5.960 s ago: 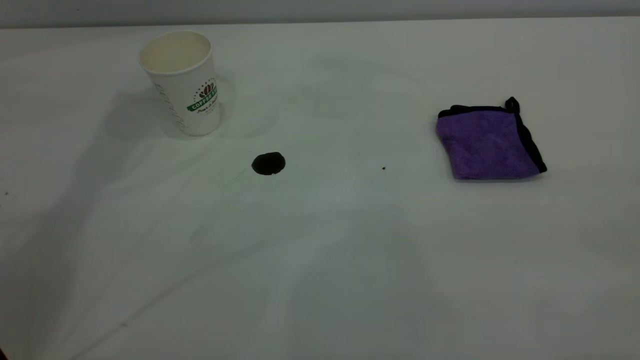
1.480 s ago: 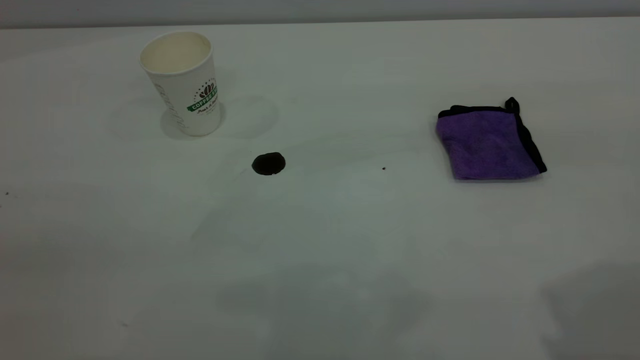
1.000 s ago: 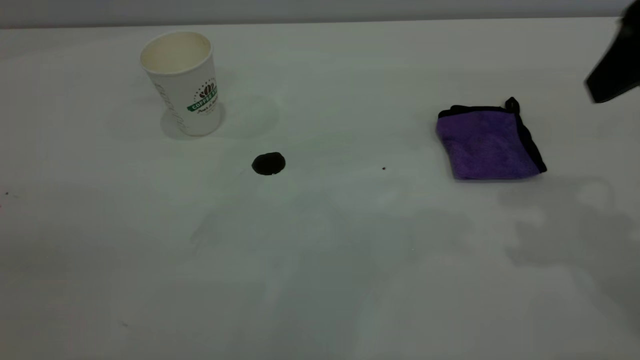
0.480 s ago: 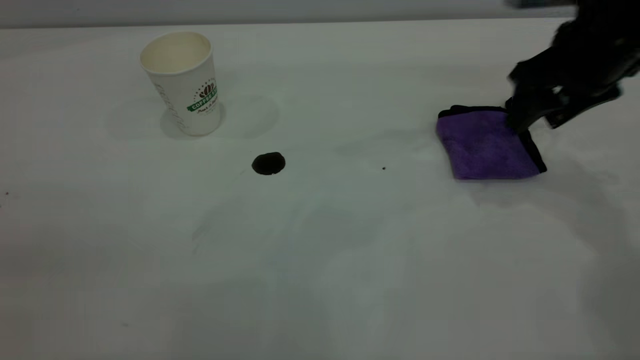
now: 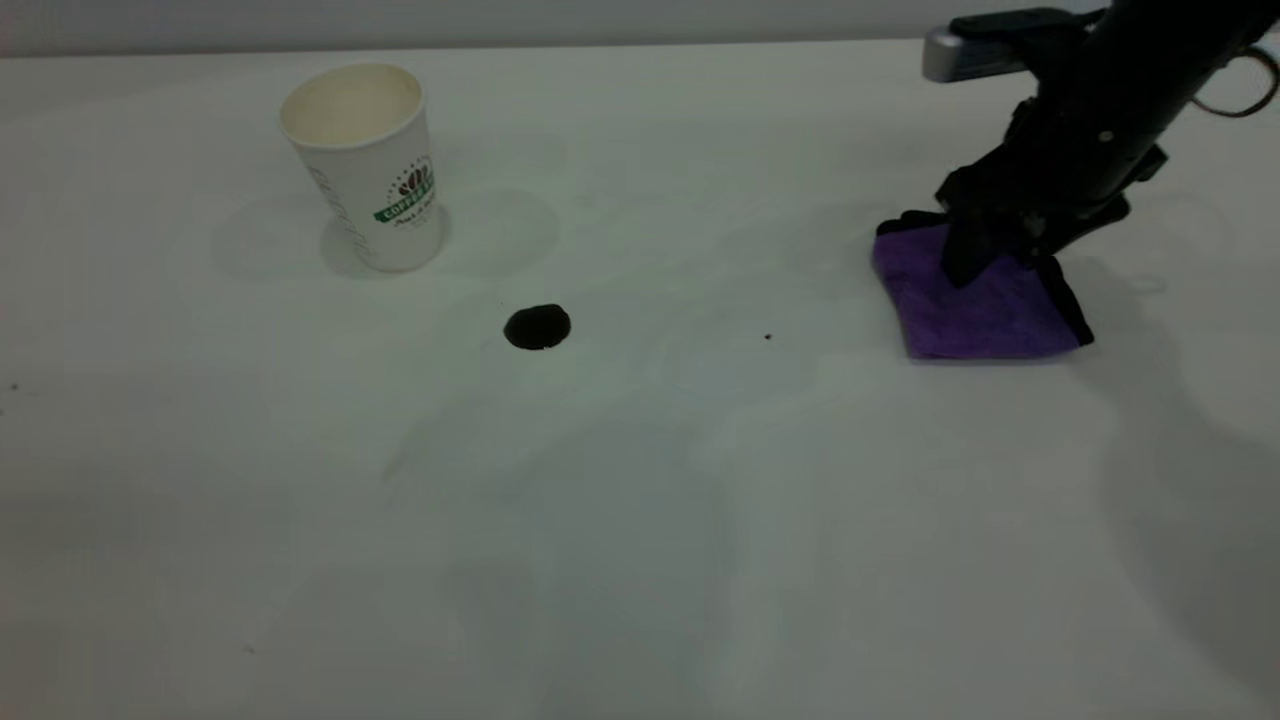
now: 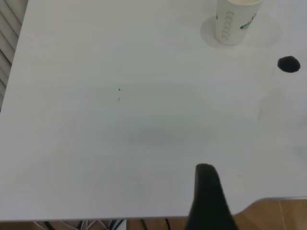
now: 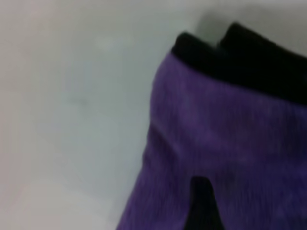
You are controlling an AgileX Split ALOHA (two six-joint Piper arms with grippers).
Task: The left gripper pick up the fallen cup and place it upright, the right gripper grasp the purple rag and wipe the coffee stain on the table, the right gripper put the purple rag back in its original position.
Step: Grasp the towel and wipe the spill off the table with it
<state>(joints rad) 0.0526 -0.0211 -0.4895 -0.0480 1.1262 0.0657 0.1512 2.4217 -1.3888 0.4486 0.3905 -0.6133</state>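
Purple rag point(image 5: 985, 310), fuzzy folded square, black-edged.

Cup point(image 5: 365, 165): white tapered paper, cream interior, green banner logo, upright, mouth open, far across the table point(image 5: 640, 520) from the right gripper point(image 5: 985, 255). Coffee stain point(image 5: 537, 327): small round near-black blot, near the cup's base, well apart from that gripper. Purple rag point(image 5: 975, 300): folded, black-edged, flat directly beneath the gripper's tips.
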